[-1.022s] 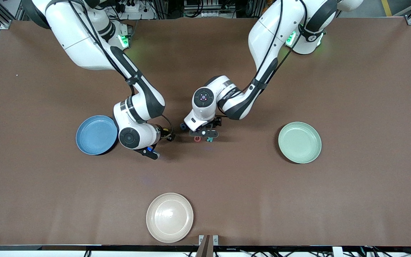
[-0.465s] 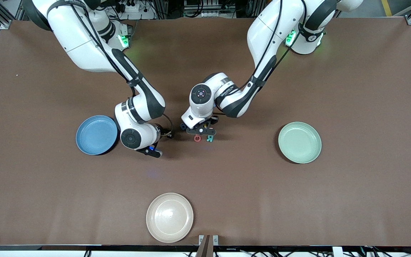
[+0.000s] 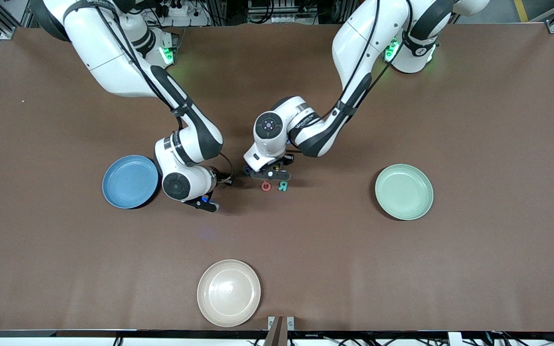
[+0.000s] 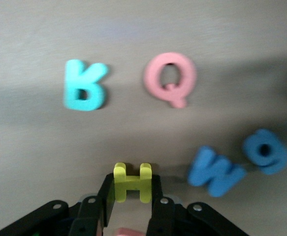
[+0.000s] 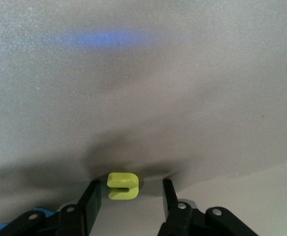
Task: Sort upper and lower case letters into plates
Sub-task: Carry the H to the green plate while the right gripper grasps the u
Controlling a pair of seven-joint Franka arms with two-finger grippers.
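Currently three plates are seen on the brown table (image 3: 474,120), and all three are empty. Taken across the front view, the blue plate (image 3: 130,181) is met first, toward the right arm's end of the table. The right gripper (image 3: 205,202) is held low just beside that plate, on the side toward the table's middle. Its fingers (image 5: 90,202) are set partly apart in the right wrist view, with a small yellow letter (image 5: 122,186) lying on the table between them; a gap is seen on each side of the letter, so nothing is gripped.

Next, the cream-white plate (image 3: 229,293) is found nearer to the front camera than the blue plate, close to the table's edge.

The left gripper (image 3: 270,174) is placed low over the cluster of letters, between the blue plate and the pale green plate (image 3: 404,191). Its fingers (image 4: 106,194) are closed on a yellow letter H (image 4: 132,182). On the table near it a teal letter (image 4: 84,85), a pink letter Q (image 4: 169,78), a blue letter W (image 4: 215,171) and a rounded blue letter (image 4: 266,151) are seen. No letter is in any plate.

Last, the pale green plate is found toward the left arm's end, well apart from the blue plate.
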